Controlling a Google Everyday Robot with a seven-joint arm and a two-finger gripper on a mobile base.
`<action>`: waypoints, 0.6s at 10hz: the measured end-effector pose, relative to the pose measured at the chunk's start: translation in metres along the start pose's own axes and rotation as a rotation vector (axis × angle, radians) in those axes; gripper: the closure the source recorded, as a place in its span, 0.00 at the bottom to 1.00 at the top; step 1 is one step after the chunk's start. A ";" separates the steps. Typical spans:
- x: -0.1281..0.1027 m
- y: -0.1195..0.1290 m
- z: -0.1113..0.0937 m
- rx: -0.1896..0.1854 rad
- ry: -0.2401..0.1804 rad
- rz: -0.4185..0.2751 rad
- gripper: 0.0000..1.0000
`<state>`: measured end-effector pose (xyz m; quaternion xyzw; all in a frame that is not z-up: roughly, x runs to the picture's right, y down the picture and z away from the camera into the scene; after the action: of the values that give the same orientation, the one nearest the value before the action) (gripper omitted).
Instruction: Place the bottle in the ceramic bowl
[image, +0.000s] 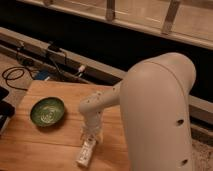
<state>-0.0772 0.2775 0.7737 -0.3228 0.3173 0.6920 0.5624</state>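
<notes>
The bottle (86, 151) lies on its side on the wooden table (35, 145), near the front edge, pale with a whitish label. The green ceramic bowl (47, 111) sits empty on the table to the left and a little further back. My gripper (92, 135) points down from the white arm and hangs right over the far end of the bottle, touching or almost touching it. The large white arm shell fills the right side and hides the table there.
A dark object (4, 107) lies at the table's left edge. Black cables (15, 75) and a plug (54, 48) lie on the floor behind the table. A long dark rail (75, 65) runs along the back.
</notes>
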 end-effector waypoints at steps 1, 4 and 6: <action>0.000 -0.002 0.005 0.002 0.012 0.006 0.40; 0.002 0.001 -0.006 -0.006 -0.003 -0.004 0.70; 0.003 0.004 -0.033 -0.014 -0.046 -0.020 0.91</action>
<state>-0.0784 0.2517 0.7520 -0.3139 0.2963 0.6958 0.5740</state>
